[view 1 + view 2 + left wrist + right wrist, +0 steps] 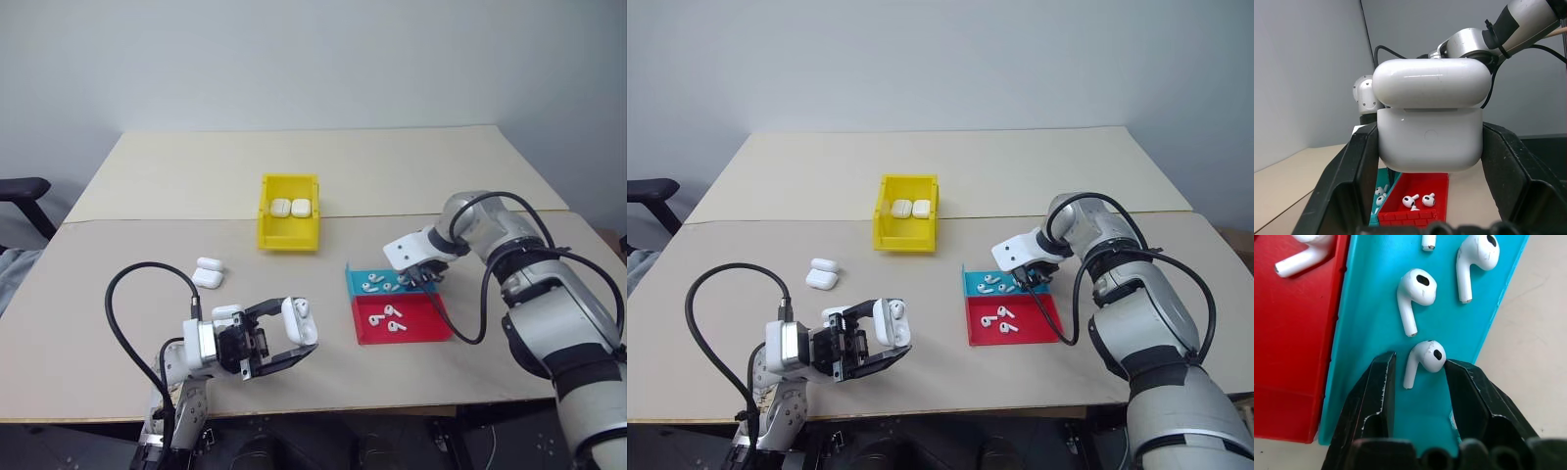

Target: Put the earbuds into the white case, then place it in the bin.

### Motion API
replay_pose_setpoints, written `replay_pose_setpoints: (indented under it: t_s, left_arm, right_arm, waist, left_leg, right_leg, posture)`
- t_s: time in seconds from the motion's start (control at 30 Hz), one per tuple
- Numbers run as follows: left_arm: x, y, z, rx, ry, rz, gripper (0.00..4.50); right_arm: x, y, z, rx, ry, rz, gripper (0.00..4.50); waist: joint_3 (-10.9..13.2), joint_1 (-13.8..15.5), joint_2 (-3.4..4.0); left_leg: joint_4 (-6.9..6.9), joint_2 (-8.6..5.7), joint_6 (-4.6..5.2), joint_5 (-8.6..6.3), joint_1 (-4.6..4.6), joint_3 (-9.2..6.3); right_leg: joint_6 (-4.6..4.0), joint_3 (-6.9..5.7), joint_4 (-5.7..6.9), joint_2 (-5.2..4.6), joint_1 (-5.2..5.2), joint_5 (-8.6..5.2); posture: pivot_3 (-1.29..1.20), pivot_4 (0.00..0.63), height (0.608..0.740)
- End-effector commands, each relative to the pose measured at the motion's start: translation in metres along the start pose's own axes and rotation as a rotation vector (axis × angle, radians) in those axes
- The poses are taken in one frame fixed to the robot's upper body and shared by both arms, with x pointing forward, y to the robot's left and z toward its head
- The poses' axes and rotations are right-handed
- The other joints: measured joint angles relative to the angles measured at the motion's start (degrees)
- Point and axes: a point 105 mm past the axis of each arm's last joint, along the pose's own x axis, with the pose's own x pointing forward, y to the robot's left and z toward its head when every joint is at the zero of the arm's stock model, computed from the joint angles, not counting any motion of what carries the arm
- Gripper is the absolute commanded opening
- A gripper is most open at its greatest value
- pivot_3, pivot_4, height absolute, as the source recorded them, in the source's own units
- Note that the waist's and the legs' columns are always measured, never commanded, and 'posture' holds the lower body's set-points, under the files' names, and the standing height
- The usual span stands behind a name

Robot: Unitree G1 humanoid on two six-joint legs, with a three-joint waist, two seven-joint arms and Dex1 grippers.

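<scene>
**Right gripper straddles an earbud in the blue tray**

The left gripper (pixel 279 338) is clamped on a glossy white case (pixel 300 319), rounded, lid flipped up, one earbud seated inside. It is held above the table's (pixel 118 235) near edge. The right gripper (pixel 1418 377) points down into the blue tray (pixel 1371 323), fingers parted either side of a tiny white stemmed earbud (pixel 1422 360), not closed on it. About four earbuds lie in the blue tray and three in the red tray (pixel 411 328). Two closed cases sit in the yellow bin (pixel 289 227), and two more (pixel 209 272) lie on the table.
</scene>
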Motion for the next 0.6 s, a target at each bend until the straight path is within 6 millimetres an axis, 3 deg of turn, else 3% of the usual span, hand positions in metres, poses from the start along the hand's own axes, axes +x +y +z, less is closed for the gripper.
replay_pose_setpoints:
  t_s: [0.03, 0.6]
  left_arm:
    - [0.0005, -0.0022, 0.0026, 0.026, -0.011, -0.013, 2.79]
    - [0.0019, -0.0039, 0.002, 0.033, -0.001, -0.019, 2.79]
  right_arm:
    - [-0.0067, -0.0085, 0.001, -0.011, 0.012, -0.042, 1.97]
    - [-0.0033, -0.0037, 0.0009, -0.043, 0.014, -0.01, 1.97]
  waist:
    - [0.0, 0.0, 0.0]
    - [0.0, -0.1, 0.01]
  left_leg:
    - [0.0, 0.0, 0.0, 0.0, 0.0, 0.0]
    - [0.0, 0.0, 0.0, 0.0, 0.0, 0.0]
  right_leg:
    - [0.0, 0.0, 0.0, 0.0, 0.0, 0.0]
    - [0.0, 0.0, 0.0, 0.0, 0.01, 0.0]
  posture:
    - [0.0, 0.15, 0.74]
    - [0.0, 0.15, 0.74]
